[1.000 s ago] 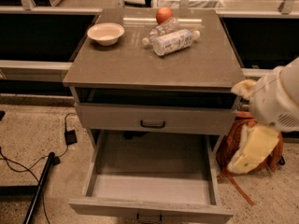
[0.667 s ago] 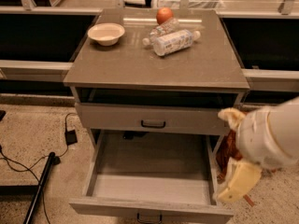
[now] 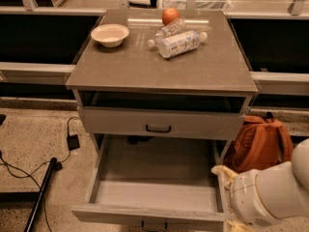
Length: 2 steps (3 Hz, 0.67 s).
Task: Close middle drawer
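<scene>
- The gripper (image 3: 227, 177) is lower than before, at bottom right, just beside the right front corner of the middle drawer (image 3: 145, 214); it is released.
- Middle drawer remains pulled well out.
- Orange backpack (image 3: 258, 141), earlier masked by the arm, now shows.
- On the worktop (image 3: 130, 69), bowl (image 3: 109, 34) and bottle (image 3: 179, 43) are unmoved.

White arm (image 3: 270, 197) — cream pincer (image 3: 235, 226), bottom right

Robot lab: floor cables (image 3: 19, 170), hand (image 3: 228, 185) lower-right.
</scene>
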{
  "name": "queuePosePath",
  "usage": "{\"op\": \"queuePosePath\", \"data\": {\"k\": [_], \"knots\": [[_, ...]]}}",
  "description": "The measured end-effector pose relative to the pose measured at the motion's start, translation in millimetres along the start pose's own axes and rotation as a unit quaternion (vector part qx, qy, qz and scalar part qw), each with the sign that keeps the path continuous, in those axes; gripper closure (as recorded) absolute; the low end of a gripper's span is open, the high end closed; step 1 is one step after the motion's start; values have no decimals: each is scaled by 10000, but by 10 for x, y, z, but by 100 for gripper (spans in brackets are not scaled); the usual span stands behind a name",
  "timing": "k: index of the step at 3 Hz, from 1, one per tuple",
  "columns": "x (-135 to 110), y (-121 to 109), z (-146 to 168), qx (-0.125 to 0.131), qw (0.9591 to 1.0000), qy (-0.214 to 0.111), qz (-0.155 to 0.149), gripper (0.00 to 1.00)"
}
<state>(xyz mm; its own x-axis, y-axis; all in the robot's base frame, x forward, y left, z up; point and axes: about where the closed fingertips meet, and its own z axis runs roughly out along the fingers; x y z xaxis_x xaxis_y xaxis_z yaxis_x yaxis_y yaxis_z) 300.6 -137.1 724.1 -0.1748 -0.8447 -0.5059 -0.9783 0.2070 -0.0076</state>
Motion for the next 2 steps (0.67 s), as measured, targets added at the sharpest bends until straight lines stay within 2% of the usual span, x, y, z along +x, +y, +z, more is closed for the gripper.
{"op": "queuePosePath", "data": {"k": [1,2], "knots": [[164,-83,488,-109,9995,-289,-59,0],[351,-117,1161,-141,9968,-738,-264,0]]}}
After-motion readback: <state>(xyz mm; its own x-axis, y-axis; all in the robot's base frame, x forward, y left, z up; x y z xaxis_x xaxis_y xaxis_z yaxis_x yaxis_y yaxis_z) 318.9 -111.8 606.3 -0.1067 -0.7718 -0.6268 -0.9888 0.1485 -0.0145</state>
